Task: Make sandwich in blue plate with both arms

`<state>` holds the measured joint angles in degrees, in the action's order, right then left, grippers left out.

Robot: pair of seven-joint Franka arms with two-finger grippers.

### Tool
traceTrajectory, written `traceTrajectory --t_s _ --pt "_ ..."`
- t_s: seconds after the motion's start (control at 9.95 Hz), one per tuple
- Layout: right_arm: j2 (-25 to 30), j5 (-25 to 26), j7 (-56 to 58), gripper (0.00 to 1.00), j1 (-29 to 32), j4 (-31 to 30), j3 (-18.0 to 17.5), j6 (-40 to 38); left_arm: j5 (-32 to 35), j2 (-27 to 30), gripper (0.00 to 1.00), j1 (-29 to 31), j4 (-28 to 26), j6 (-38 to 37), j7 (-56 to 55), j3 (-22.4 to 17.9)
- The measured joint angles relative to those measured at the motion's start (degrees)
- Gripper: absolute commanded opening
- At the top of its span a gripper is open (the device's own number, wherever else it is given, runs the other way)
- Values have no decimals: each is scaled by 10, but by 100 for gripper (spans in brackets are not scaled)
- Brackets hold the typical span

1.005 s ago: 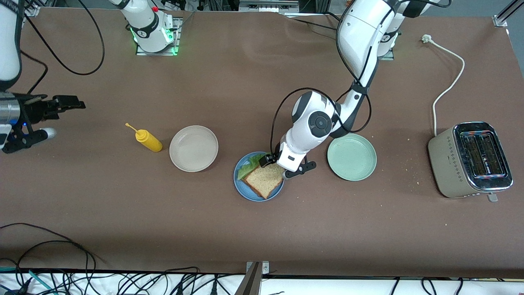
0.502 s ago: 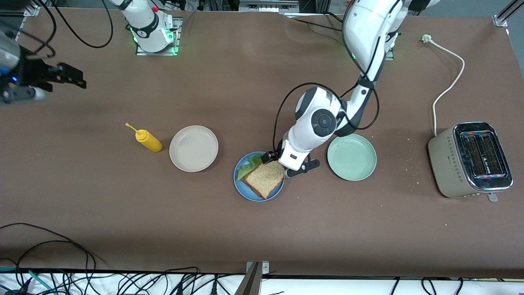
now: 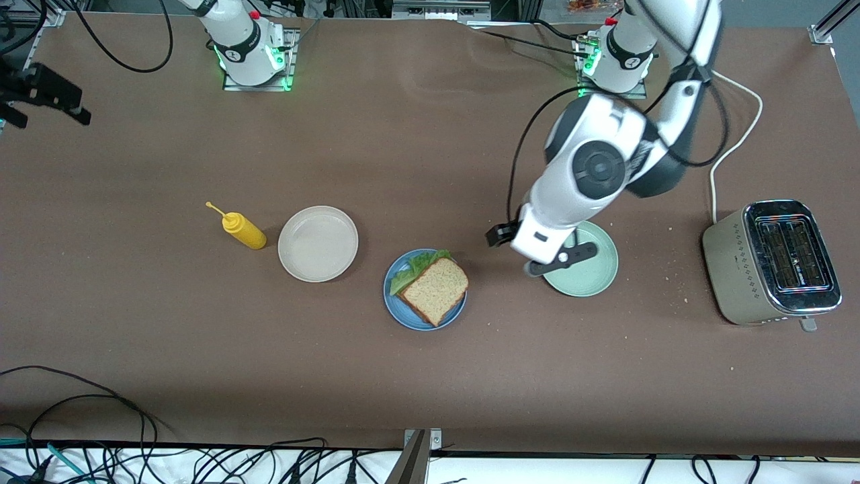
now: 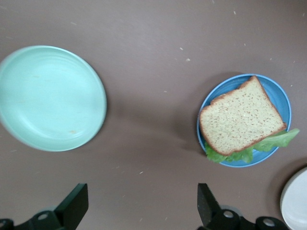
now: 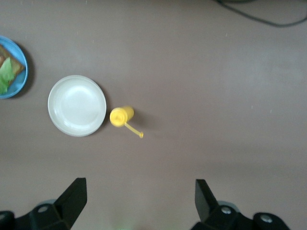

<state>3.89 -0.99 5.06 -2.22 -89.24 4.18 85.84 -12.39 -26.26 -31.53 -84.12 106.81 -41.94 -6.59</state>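
Observation:
The sandwich [image 3: 435,290] lies in the blue plate [image 3: 396,307]: a tan bread slice on top with green lettuce sticking out from under it. My left wrist view shows the sandwich [image 4: 240,122] in the blue plate [image 4: 284,98] as well. My left gripper [image 3: 532,249] hangs open and empty over the table between the blue plate and the pale green plate, its fingers [image 4: 72,206] wide apart. My right gripper [image 3: 64,106] is raised over the right arm's end of the table, open and empty [image 5: 139,199]. The blue plate [image 5: 20,79] shows at the edge of the right wrist view.
A pale green plate [image 3: 598,272] sits beside the blue plate toward the left arm's end. A beige plate [image 3: 318,243] and a yellow squeeze bottle [image 3: 243,230] lie toward the right arm's end. A toaster [image 3: 772,265] with its white cord [image 3: 736,144] stands at the left arm's end.
My left gripper has lifted away from the sandwich and swung over toward the pale green plate. My right gripper has drawn back toward the table's corner. The sandwich stays in the plate.

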Motion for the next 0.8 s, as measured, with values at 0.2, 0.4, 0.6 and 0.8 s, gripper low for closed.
traceTrajectory --t_s 0.2,0.4,0.6,0.8 --pt "-24 0 0 100 -3 0 0 42 17 55 100 43 1 -59 46 -1" --pt "-31 0 -1 100 -5 0 -1 45 39 106 100 96 2 -113 122 -2" --pt "-31 0 -1 100 -6 0 -1 45 45 134 100 146 4 -161 205 -2" --pt "-32 0 -2 100 -9 0 -2 33 107 141 100 171 4 -172 259 -2"
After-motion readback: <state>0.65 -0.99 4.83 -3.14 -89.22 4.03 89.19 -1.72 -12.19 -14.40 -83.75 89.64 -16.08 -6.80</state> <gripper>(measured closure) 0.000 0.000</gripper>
